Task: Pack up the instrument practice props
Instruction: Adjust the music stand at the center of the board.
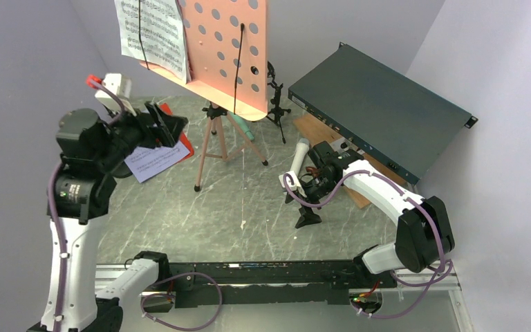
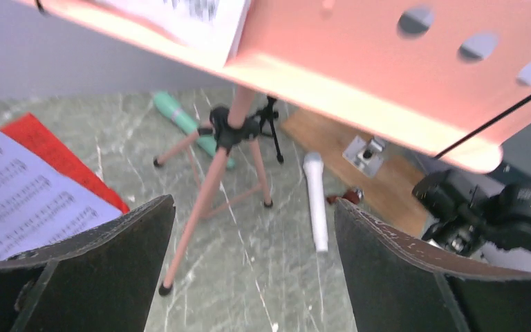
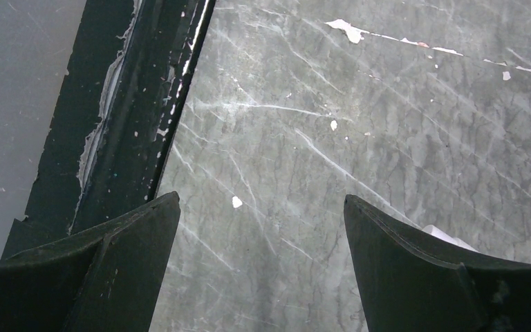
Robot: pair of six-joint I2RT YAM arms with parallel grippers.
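The pink perforated music tripod [image 1: 225,48] stands at the back middle with a white sheet-music page [image 1: 151,31] on its shelf; its legs show in the left wrist view [image 2: 211,173]. My left gripper [image 1: 168,128] [image 2: 254,202] is open and empty, raised above the lavender page [image 1: 153,160] [image 2: 21,197] and the red page [image 1: 185,144] [image 2: 62,155]. The green microphone [image 1: 247,128] [image 2: 180,117] lies behind the tripod. The white microphone [image 1: 299,157] [image 2: 315,200] is right of the tripod. A black mount stands at the back [image 1: 275,97]. My right gripper [image 1: 292,190] [image 3: 261,197] is open and empty over bare table beside the white microphone.
The large dark green metal box [image 1: 380,114] lies at the back right, partly on the flat wooden board [image 1: 314,128] [image 2: 346,149]. A black rail [image 1: 263,273] [image 3: 131,104] runs along the near table edge. Grey walls close in the left, back and right.
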